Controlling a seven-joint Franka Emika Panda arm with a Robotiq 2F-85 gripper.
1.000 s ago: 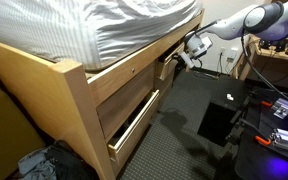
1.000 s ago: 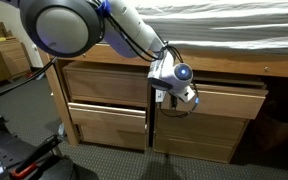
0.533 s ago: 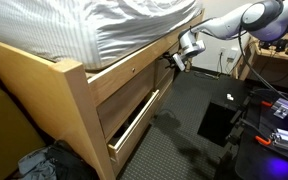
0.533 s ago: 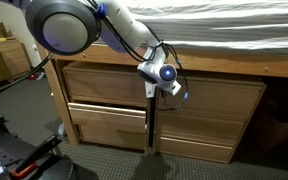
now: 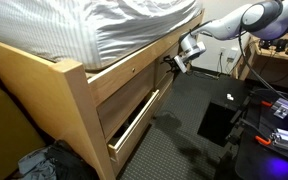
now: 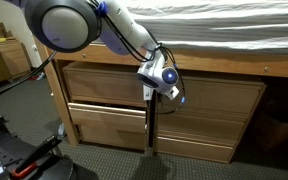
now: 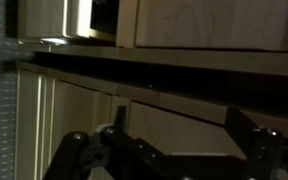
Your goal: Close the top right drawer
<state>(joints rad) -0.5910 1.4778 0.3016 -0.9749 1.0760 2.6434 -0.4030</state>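
Observation:
The top right drawer [image 6: 224, 98] is a plain light-oak front under the mattress, and it sits about flush with the bed frame. My gripper [image 6: 169, 90] is just in front of the left end of that front, by the dark gap between the drawer columns. In an exterior view the gripper [image 5: 178, 62] is in front of the drawers. In the wrist view oak drawer fronts show close up on both sides of the dark gap. My two fingers are spread wide apart around nothing [image 7: 184, 140].
A long lower drawer [image 5: 134, 122] with a pale inner side stands pulled out from the frame. The lower left drawer [image 6: 104, 122] juts out slightly. The striped mattress [image 5: 104, 25] overhangs above. A black mat [image 5: 219, 118] and a table of tools [image 5: 284, 118] stand nearby.
The top right drawer stuck out a second ago and is now pushed in flush. My gripper moved in toward the bed with it and shifted slightly left.

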